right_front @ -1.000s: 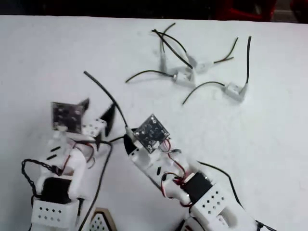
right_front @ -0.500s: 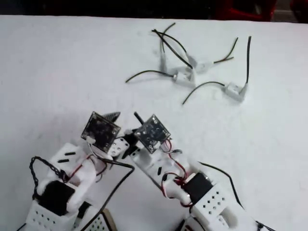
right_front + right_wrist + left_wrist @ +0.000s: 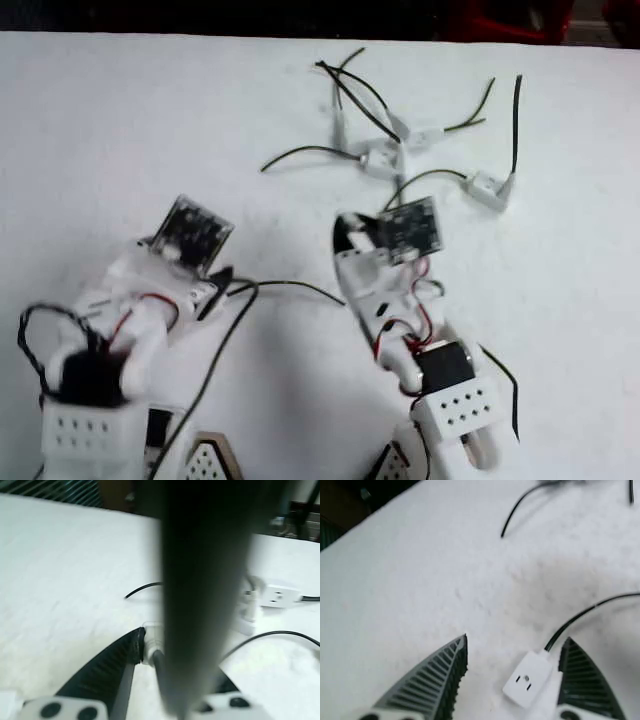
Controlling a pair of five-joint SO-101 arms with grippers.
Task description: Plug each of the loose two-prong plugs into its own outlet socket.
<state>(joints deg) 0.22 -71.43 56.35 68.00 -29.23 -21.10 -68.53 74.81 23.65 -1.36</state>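
Seen from above, the loose plugs and sockets (image 3: 385, 157) are gathered at 1 o'clock on the table (image 3: 100, 120), the left gripper (image 3: 213, 292) at 7 o'clock, the right gripper (image 3: 350, 235) near the centre. In the left wrist view, the jaws are spread wide, with a white socket (image 3: 529, 678) lying just beside one jaw. In the right wrist view, a white plug (image 3: 151, 642) is clamped.

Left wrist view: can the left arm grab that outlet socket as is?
Probably yes. The left gripper is open, and the outlet socket lies on the table between its fingers, close to one of them. Nothing covers it; only its black cable trails away.
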